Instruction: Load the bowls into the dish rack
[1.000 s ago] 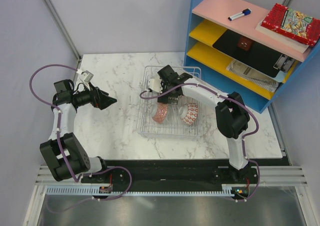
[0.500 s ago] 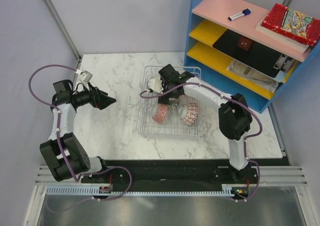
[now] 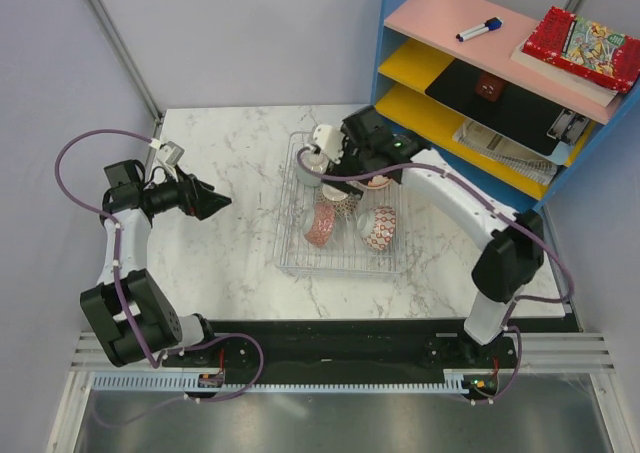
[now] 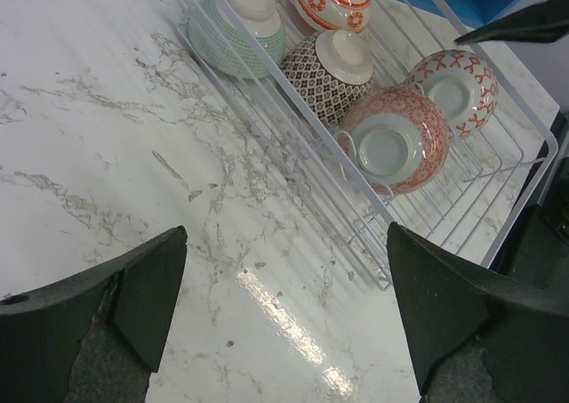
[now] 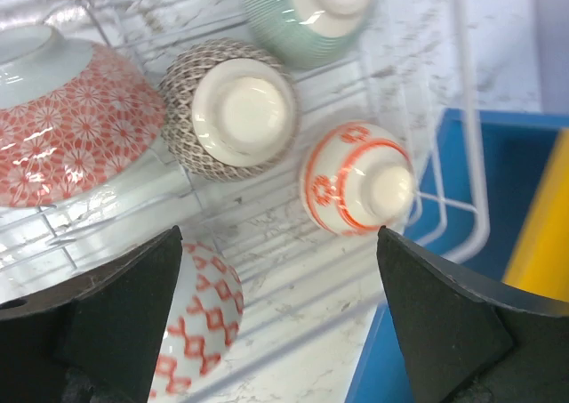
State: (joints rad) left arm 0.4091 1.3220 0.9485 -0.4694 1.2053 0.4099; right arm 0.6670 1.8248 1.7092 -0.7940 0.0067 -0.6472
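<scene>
Hovering over the dish rack [image 3: 340, 270], centre frame, the right hand [image 3: 346, 161] was spread, empty; left hand [image 3: 205, 201] likewise, far left. Five bowls [image 3: 320, 229] lay racked; only retreat seemed left.

Dish rack [image 3: 335, 260]: thin wire, white-coated, slight sheen. Brown-lattice bowl [image 5: 233, 109] and red-banded bowl [image 5: 356, 189]: glazed ceramic look, glossy, smooth. Table [image 4: 133, 154]: marble-patterned top, polished, bright glare streak. Left gripper [image 4: 284, 232]: fingers [image 4: 142, 287] matt black plastic, faintly grainy. Shelf unit [image 3: 395, 33]: matt painted boards.
</scene>
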